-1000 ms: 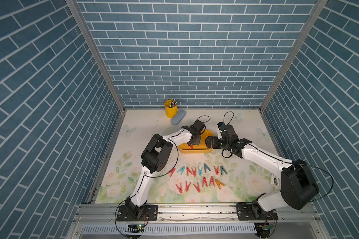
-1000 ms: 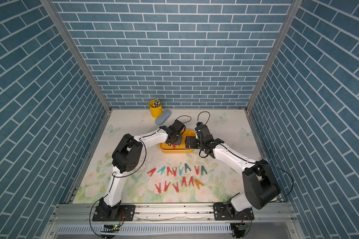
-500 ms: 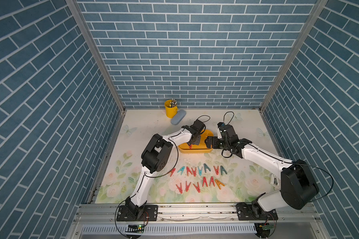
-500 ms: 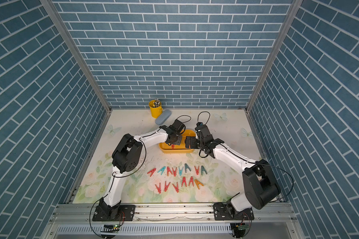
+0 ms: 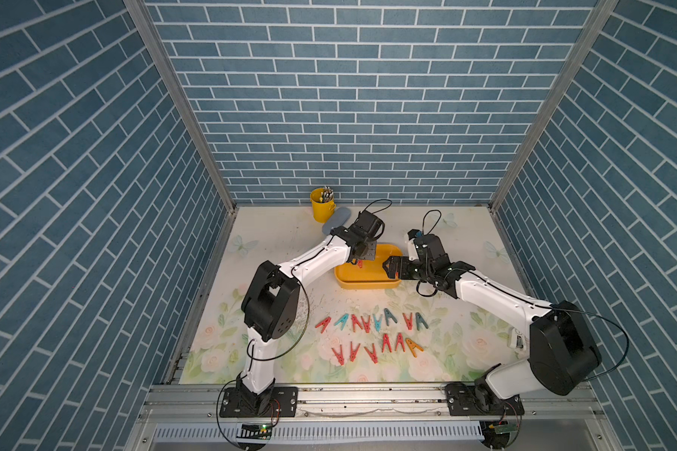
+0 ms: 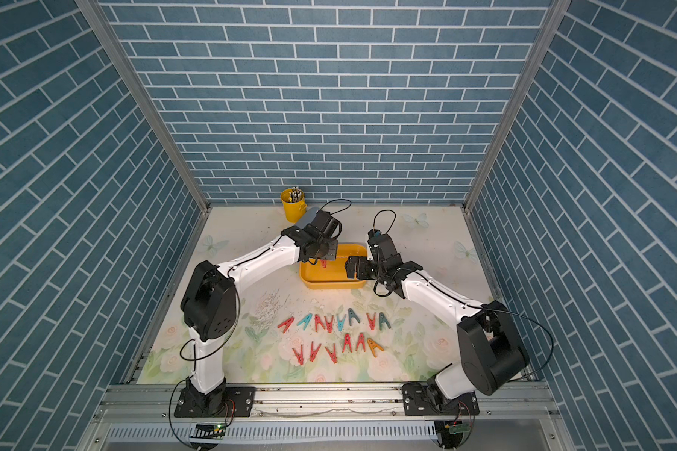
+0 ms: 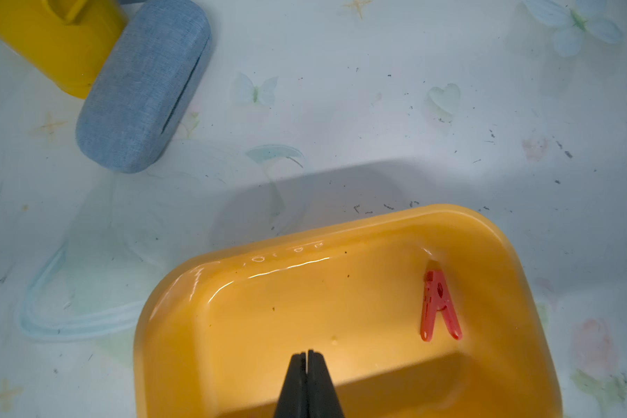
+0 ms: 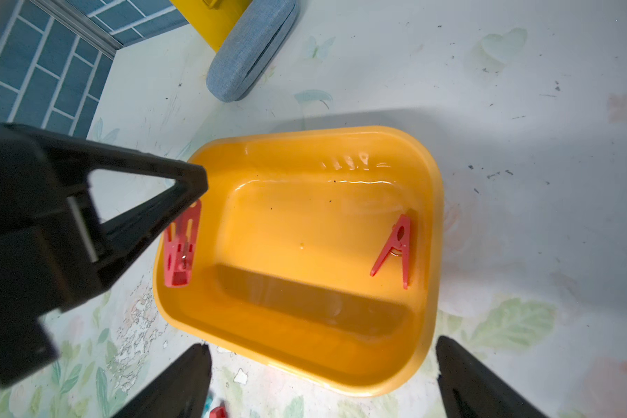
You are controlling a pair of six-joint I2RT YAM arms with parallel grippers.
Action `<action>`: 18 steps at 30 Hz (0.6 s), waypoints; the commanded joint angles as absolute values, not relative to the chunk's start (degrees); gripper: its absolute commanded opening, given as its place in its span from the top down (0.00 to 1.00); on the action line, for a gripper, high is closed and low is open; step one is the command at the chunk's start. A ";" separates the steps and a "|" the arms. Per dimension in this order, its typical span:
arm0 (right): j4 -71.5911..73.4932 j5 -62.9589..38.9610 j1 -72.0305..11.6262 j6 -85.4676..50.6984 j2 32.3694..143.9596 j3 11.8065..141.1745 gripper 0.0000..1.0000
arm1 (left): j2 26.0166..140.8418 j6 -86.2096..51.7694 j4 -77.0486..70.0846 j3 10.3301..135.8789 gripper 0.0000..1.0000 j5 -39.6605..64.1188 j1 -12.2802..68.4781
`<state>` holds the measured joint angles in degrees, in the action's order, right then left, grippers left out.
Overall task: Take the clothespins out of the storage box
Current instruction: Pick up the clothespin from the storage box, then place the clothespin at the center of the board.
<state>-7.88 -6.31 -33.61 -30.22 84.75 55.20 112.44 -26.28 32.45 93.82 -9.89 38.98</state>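
Fingers checked first: left fingers (image 8: 190,179) are pressed together on the top of a red clothespin (image 8: 180,249), which hangs over one end of the storage box (image 8: 428,289). Right fingers (image 8: 181,380) stand wide apart with nothing between them, at the box's rim. In the left wrist view the gripped pin is hidden behind the closed fingers.

Nearest the arm bases, fourteen clothespins (image 5: 372,353) lie on the floral surface (image 5: 290,242) in two rows: five red and one orange clothespin (image 5: 413,346) in front, eight red and teal behind.

Beyond them sits the shallow yellow-orange storage box, plain inside. On its floor lies a second red clothespin (image 7: 439,307), flat, close to an end wall and well apart from the gripped one.

Farthest back, by the brick wall (image 5: 348,117), a grey-blue fabric case (image 5: 336,221) touches a yellow cup (image 5: 322,205) holding pens or similar sticks, too small to identify.
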 commanded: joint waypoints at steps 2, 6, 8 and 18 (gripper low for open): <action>-5.94 -7.83 -34.86 -31.38 84.37 55.09 0.01 | 106.92 -29.88 33.75 86.78 1.00 -11.16 38.85; -5.16 -8.01 -36.50 -31.55 84.71 55.19 0.01 | 100.41 -32.41 33.28 79.33 1.00 -11.70 38.85; -4.77 -8.00 -37.62 -31.89 84.96 55.36 0.01 | 96.52 -34.05 32.85 74.71 1.00 -11.88 38.85; -3.06 -6.47 -44.21 -33.96 87.80 56.43 0.01 | 76.47 -39.73 30.59 51.39 1.00 -11.71 39.62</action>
